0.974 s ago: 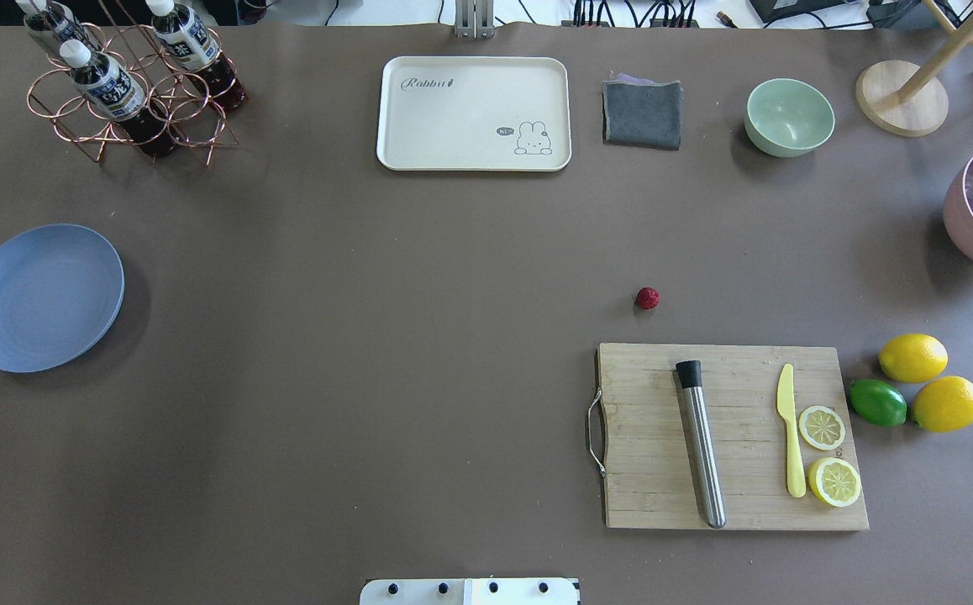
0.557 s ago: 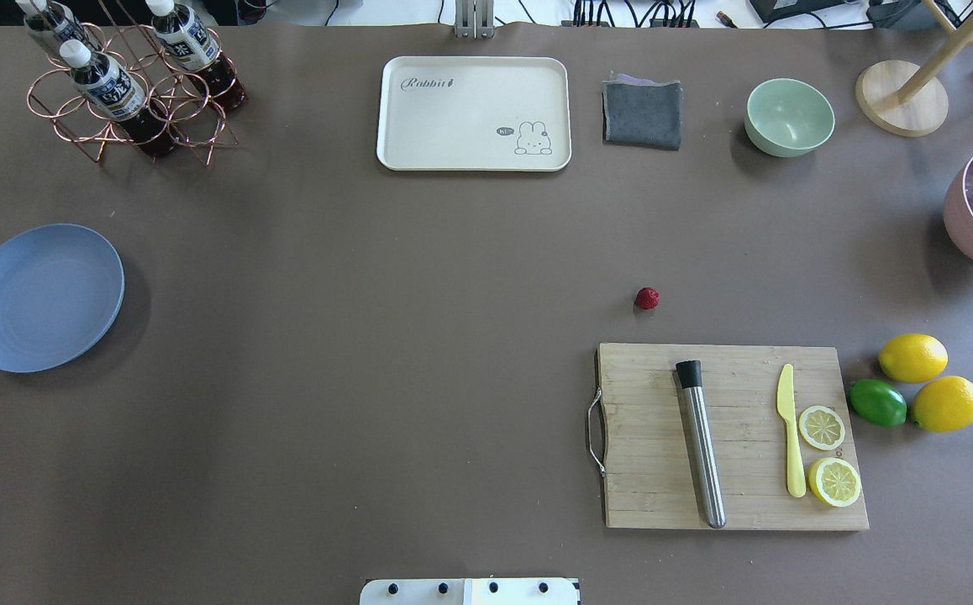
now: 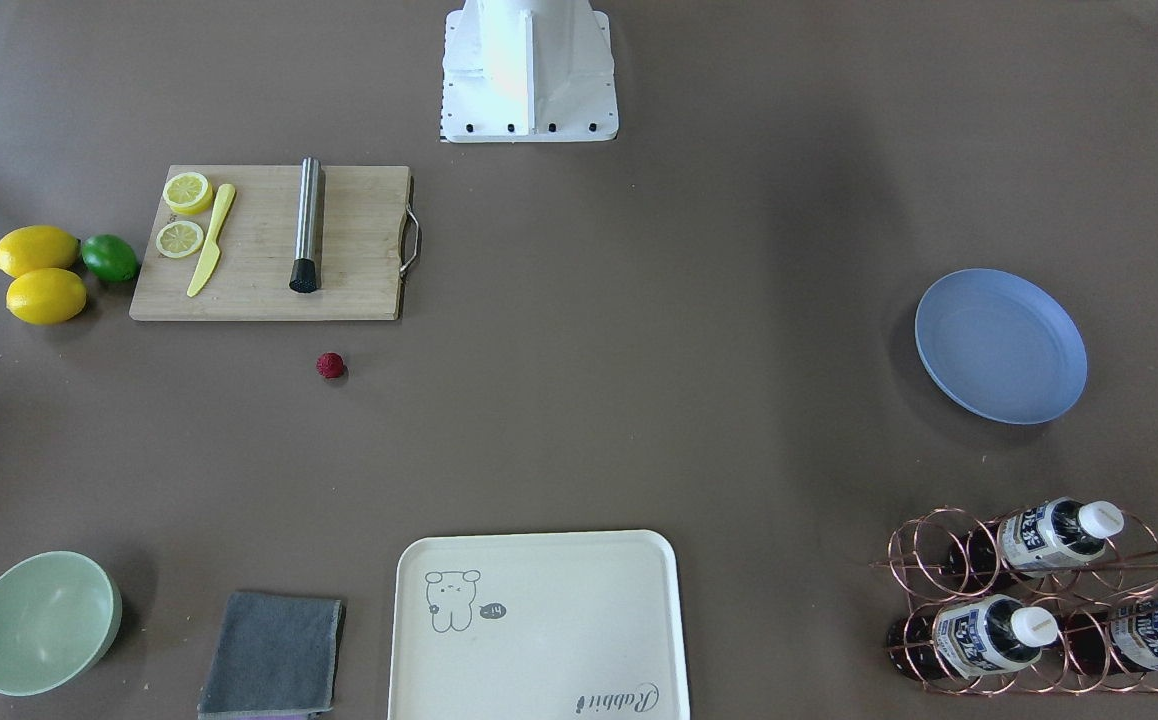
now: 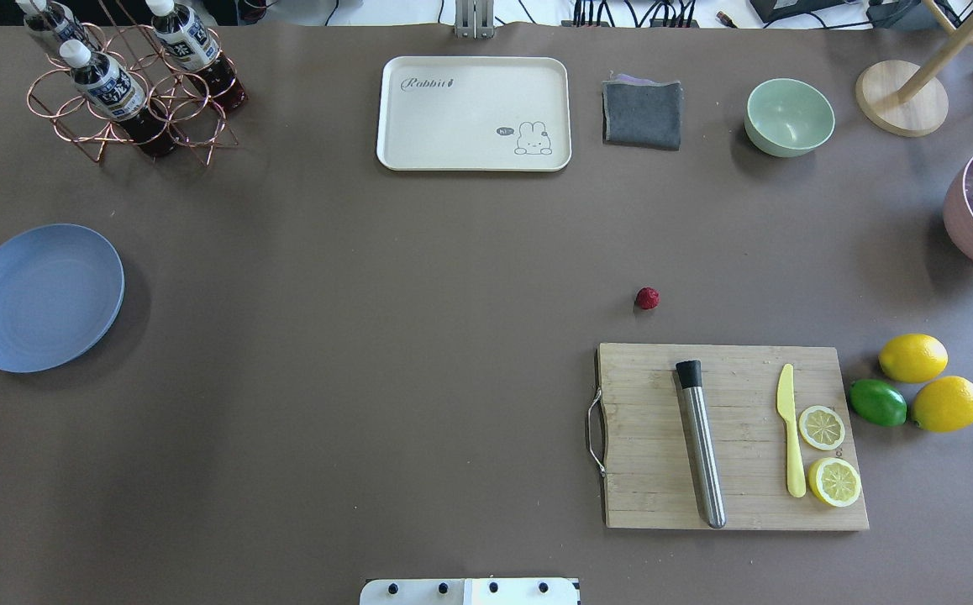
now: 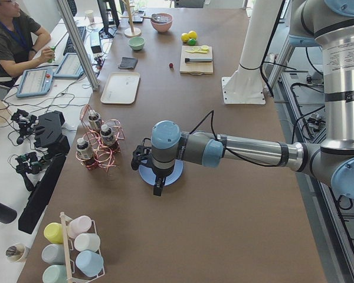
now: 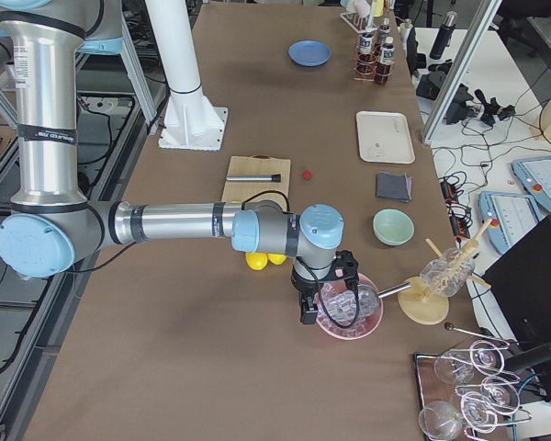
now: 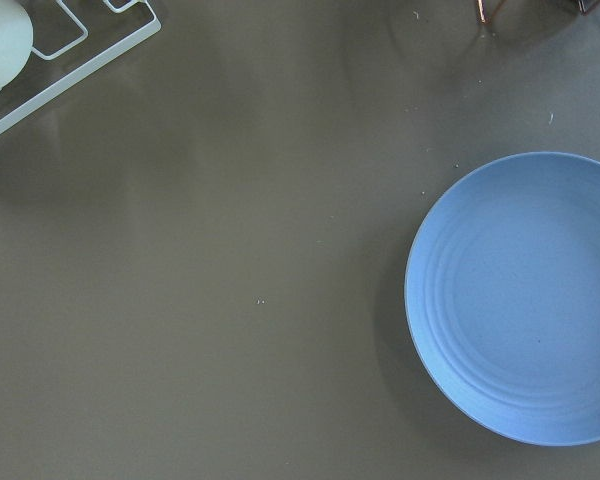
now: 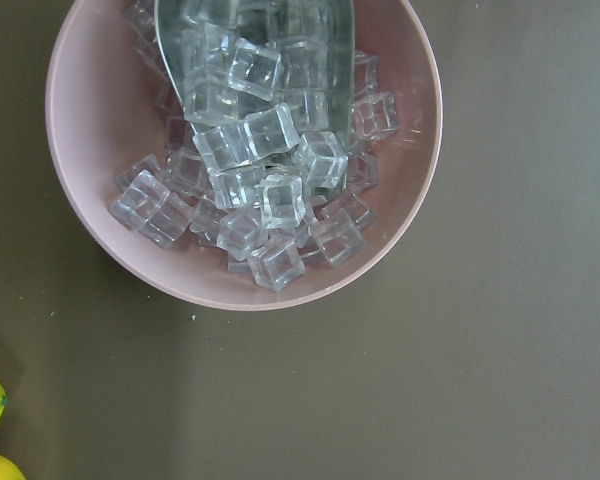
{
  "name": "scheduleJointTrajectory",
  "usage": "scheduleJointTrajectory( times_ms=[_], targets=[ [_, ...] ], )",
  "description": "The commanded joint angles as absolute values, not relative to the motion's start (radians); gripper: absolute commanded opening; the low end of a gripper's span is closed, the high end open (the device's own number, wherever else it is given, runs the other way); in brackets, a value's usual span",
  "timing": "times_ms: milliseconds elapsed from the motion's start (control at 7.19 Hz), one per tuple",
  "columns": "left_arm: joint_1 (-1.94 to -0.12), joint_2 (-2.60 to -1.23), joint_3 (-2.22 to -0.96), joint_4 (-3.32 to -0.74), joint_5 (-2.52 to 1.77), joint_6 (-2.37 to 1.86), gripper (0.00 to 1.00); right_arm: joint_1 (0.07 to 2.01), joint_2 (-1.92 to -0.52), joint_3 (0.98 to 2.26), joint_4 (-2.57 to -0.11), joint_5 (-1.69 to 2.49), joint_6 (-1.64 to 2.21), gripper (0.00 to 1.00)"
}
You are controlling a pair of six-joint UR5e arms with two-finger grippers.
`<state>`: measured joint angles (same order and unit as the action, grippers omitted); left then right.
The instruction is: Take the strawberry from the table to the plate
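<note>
Nothing is done yet: the strawberry (image 4: 647, 297) lies on the desk (image 4: 369, 336) just beyond the cutting board (image 4: 646, 470), well apart from the empty plate (image 4: 41, 297). The left jaws hang by the plate, the right jaws over an ice bowl (image 8: 415, 180); spread or pressed together, I cannot tell

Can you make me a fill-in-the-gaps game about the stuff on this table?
1. The strawberry lies on the table near the cutting board, not on the ____ plate.
2. The copper rack holds ____ bottles.
3. The pink bowl is full of ____ cubes.

Missing words: blue; three; ice.
</note>
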<state>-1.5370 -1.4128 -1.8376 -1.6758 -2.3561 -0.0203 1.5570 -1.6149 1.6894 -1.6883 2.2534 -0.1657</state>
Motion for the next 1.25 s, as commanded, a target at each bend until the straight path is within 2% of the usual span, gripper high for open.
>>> scheduleJointTrajectory(
  times_ms=[0,557,1113],
  targets=[
    [-1.537,-1.413,-1.838,-1.677,-2.356,-0.020,0.98,1.557,-1.614,1.687,-1.687,2.272,-0.166,1.00],
    [-1.504,-1.434,-1.812,-1.687,-2.364,-0.108,0.97,1.557,-1.620,1.694,-1.689,2.272,-0.164,1.00],
    [-1.333,-1.529,-1.550,-2.091,-2.359,-0.472,0.97,1.557,-1.628,1.692,-1.683,2.273,-0.164,1.00]
  ],
)
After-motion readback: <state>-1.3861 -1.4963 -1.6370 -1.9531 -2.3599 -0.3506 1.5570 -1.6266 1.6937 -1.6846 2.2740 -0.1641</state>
